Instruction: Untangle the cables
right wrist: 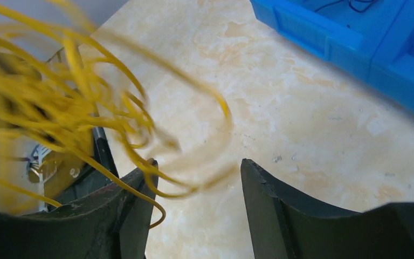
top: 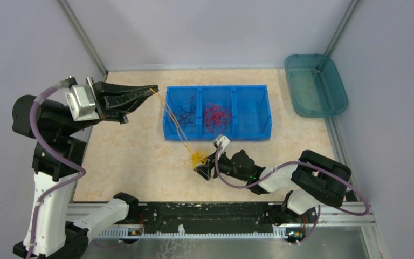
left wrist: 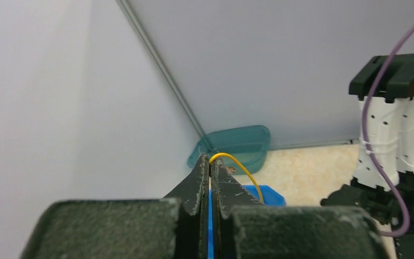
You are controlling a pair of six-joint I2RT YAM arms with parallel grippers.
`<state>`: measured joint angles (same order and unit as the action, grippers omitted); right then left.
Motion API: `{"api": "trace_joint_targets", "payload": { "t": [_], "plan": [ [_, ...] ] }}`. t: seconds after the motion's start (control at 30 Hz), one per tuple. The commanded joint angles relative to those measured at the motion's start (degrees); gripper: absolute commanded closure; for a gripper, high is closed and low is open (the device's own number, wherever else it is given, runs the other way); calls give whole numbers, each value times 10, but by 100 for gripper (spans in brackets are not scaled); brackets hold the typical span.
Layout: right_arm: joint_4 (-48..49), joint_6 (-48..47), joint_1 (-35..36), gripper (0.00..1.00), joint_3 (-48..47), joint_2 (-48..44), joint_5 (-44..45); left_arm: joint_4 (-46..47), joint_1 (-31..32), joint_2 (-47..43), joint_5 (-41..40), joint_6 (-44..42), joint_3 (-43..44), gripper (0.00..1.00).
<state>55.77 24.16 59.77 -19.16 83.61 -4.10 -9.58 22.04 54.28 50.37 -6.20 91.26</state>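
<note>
The left gripper (top: pixel 151 90), in the upper left of the overhead view, is clamped tight on one end of a yellow cable (top: pixel 175 123). In its own wrist view the two jaws meet with no gap, and a short yellow loop (left wrist: pixel 238 163) arches out of the tips (left wrist: pixel 210 163).

From that pinch the cable runs as a thin raised line down and to the right, past the left end of a blue bin (top: pixel 218 136), to a small yellow knot of loops hanging above the table (top: pixel 135 156) at the centre of the frame.

The right gripper (top: pixel 204 170) sits low just beside that knot, at lower centre. Its jaws stand apart and grip nothing. In its wrist view (right wrist: pixel 197 174) the tangle (right wrist: pixel 59 91) fills the upper left, and a few blurred loops hang over the left finger and into the gap.

The bin's left compartment holds dark cables (top: pixel 186 113) and its middle one red cables (top: pixel 215 117). A green tub (top: pixel 312 86) sits in the upper right corner.

The step in hand looks like drawing the yellow cable out of its own knot. To do it well, the right gripper should probably close on the body of the knot, not on one stray loop. The left should then pull away slowly along the strand, so loops slip free and do not cinch tight.
</note>
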Motion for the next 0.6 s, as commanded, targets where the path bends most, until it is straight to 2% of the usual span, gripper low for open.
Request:
{"api": "trace_joint_targets", "payload": {
  "t": [0.0,0.3,0.4,0.57],
  "plan": [
    [28,-9,11,41,14,-16,24,51,1,0,-64,-22,27,100],
    [6,-17,12,39,47,-49,50,123,1,15,-177,-67,59,100],
    [12,-14,12,39,56,-51,57,123,1,24,-184,-84,80,100],
    [4,-14,13,44,66,-56,68,174,1,27,-242,-106,82,100]
  ]
}}
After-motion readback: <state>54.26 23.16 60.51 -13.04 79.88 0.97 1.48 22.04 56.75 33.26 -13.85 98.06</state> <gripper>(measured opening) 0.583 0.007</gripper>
